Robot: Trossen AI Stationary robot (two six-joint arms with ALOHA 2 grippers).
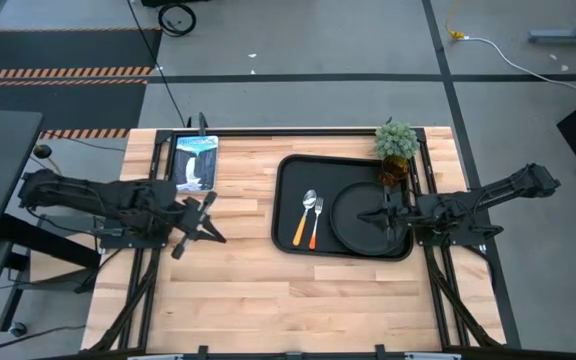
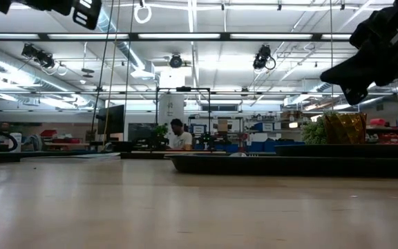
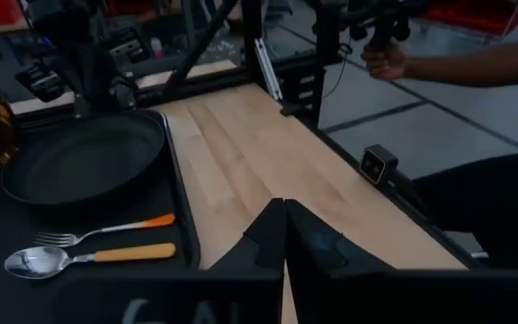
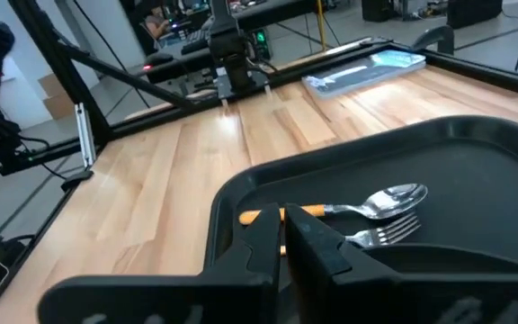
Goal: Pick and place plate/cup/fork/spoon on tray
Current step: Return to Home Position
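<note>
The black tray point(image 1: 286, 200) lies on the right half of the table. On it are the round black plate point(image 1: 353, 225), the spoon point(image 1: 305, 215) and the fork point(image 1: 317, 220) side by side to the plate's left, and the amber cup point(image 1: 393, 172) upright in the far right corner. My right gripper point(image 1: 376, 215) is shut and empty, high above the plate. My left gripper point(image 1: 206, 215) is shut and empty over bare wood left of the tray. The left wrist view shows the plate point(image 3: 79, 157), the fork point(image 3: 106, 229) and the spoon point(image 3: 88, 258).
A small green potted plant point(image 1: 396, 140) stands at the tray's far right corner beside the cup. A flat blue-and-white packet point(image 1: 195, 160) lies at the far left of the table. A person's hand point(image 3: 385, 58) shows beyond the table's edge. Bare wood lies along the near side.
</note>
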